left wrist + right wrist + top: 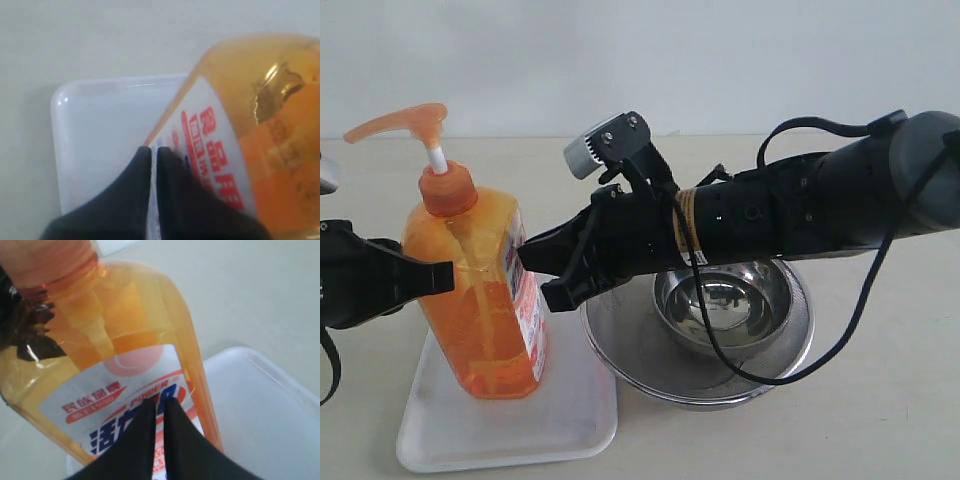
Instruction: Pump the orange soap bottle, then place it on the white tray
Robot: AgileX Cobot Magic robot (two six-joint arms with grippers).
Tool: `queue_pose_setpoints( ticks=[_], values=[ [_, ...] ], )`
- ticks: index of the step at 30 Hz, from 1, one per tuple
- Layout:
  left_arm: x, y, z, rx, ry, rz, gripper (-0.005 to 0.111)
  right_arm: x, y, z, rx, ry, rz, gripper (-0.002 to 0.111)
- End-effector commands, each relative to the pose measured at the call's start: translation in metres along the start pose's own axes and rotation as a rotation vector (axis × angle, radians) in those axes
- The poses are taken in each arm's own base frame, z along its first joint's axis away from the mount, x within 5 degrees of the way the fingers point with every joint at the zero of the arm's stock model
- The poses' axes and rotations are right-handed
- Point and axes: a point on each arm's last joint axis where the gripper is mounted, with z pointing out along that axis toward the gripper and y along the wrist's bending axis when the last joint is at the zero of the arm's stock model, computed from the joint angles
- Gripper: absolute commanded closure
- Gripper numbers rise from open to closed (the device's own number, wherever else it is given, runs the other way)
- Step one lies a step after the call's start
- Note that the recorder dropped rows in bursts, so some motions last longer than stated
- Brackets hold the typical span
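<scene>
my left gripper (154,152) and right gripper (159,405), each pressed together, flank the soap bottle (470,250), probably bracing it upright on the tray (580,420).

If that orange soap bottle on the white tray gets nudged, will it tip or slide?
Pushed high, the orange soap bottle likely tips: it is tall on a narrow base on the white tray. It looks mostly full, so probably heavy for its size. Its glossy plastic may be slippery.
</scene>
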Motion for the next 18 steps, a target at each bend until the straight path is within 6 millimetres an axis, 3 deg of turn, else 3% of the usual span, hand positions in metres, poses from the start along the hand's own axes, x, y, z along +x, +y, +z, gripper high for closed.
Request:
queue_pose_setpoints(
  ticks=[1, 18],
  values=[
    [-0.0011, -0.0039, 0.0008, 0.018, -0.006, 0.004, 0.102, -0.0051, 0.0025, -0.0002, -0.022, -0.040, -0.028, 0.106],
    [-0.0005, -0.0035, 0.0008, 0.013, 0.001, -0.009, 0.102, -0.0126, 0.0068, -0.0010, -0.068, -0.125, -0.034, 0.106]
  ],
)
